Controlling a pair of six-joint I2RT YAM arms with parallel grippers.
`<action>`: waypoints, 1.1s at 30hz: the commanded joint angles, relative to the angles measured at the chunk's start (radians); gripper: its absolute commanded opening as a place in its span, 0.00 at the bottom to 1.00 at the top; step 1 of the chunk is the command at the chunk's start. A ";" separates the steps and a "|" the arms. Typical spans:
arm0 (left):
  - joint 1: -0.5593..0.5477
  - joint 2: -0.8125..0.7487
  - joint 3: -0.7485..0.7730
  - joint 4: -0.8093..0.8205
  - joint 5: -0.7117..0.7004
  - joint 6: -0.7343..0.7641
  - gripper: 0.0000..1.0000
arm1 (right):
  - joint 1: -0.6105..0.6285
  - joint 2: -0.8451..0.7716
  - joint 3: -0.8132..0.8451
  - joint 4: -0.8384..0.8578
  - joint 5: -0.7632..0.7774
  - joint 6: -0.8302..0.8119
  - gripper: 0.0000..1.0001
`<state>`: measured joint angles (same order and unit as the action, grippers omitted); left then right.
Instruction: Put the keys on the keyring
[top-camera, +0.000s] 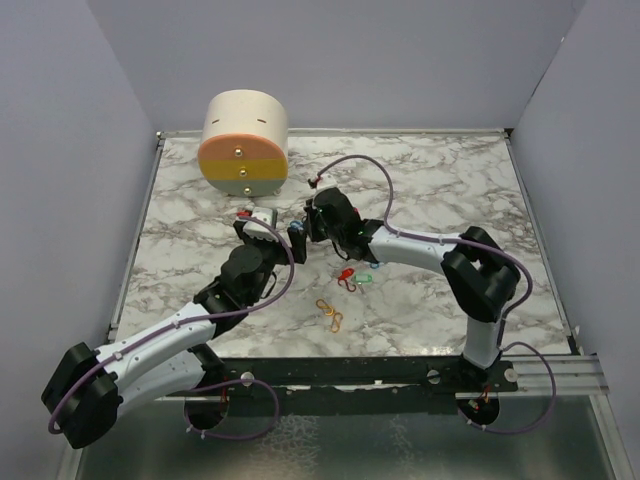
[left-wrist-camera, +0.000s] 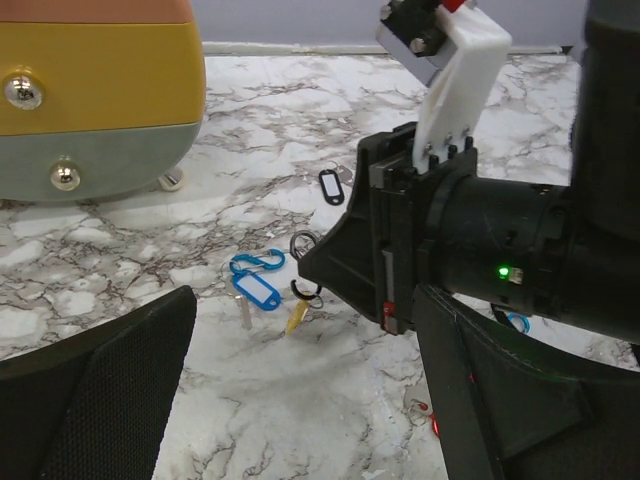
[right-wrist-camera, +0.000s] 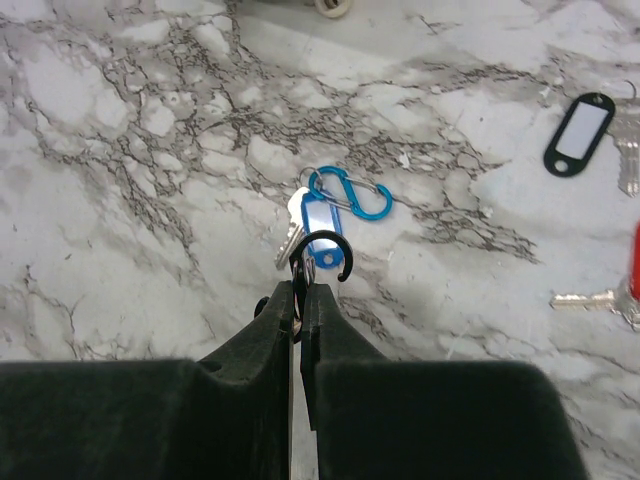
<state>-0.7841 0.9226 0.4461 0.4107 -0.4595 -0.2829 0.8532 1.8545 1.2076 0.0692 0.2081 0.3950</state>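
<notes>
Right pincer (right-wrist-camera: 302, 292) is nipping the light, stiff, slippery black clip (right-wrist-camera: 322, 235) at its middle; left pincer (left-wrist-camera: 300, 400) is hovering open

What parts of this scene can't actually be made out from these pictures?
- Right wrist view: a red piece is cut off by the right edge, so its shape is unclear.
- Left wrist view: another red bit is mostly hidden behind one of the left fingers.
- Top view: the black clip pinched in the right fingers is too small to make out there.
</notes>
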 joint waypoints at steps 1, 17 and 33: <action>0.012 -0.025 -0.010 -0.016 -0.040 -0.009 0.92 | -0.003 0.106 0.099 -0.004 -0.061 0.003 0.03; 0.040 -0.044 -0.027 -0.026 -0.044 -0.025 0.92 | -0.012 0.220 0.220 -0.014 -0.112 0.040 0.30; 0.042 -0.049 -0.018 -0.050 -0.049 -0.051 0.92 | -0.022 0.159 0.167 -0.023 -0.093 0.042 0.45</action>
<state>-0.7471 0.8837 0.4294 0.3725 -0.4862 -0.3103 0.8360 2.0701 1.4082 0.0532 0.1028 0.4412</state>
